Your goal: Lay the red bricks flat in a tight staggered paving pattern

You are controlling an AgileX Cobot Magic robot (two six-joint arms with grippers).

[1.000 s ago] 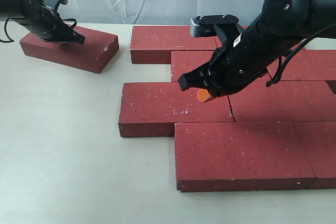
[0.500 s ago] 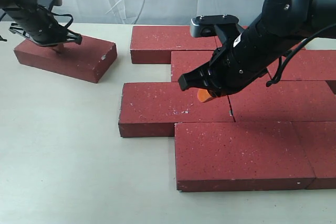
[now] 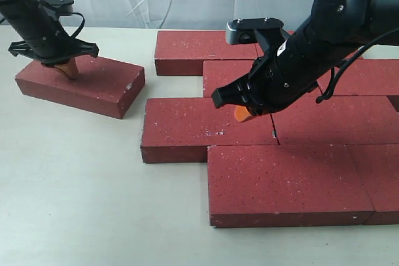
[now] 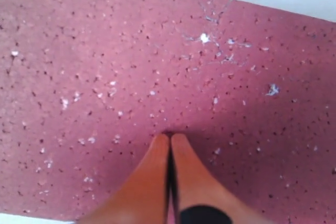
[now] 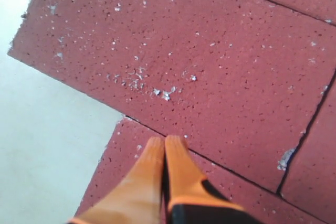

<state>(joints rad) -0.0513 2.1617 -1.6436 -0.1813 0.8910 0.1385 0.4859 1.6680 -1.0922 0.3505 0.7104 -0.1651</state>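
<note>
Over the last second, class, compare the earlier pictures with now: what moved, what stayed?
The left gripper, shut with its tips on the loose brick, swung more upright, and that brick slid slightly toward the camera. Nothing was grasped or released. The right gripper, also shut, and the paved bricks stayed as they were.

About 9 red bricks (image 3: pixel 280 179) show, plus 1 left gripper (image 3: pixel 65 67) and 1 right gripper (image 3: pixel 244 113).
</note>
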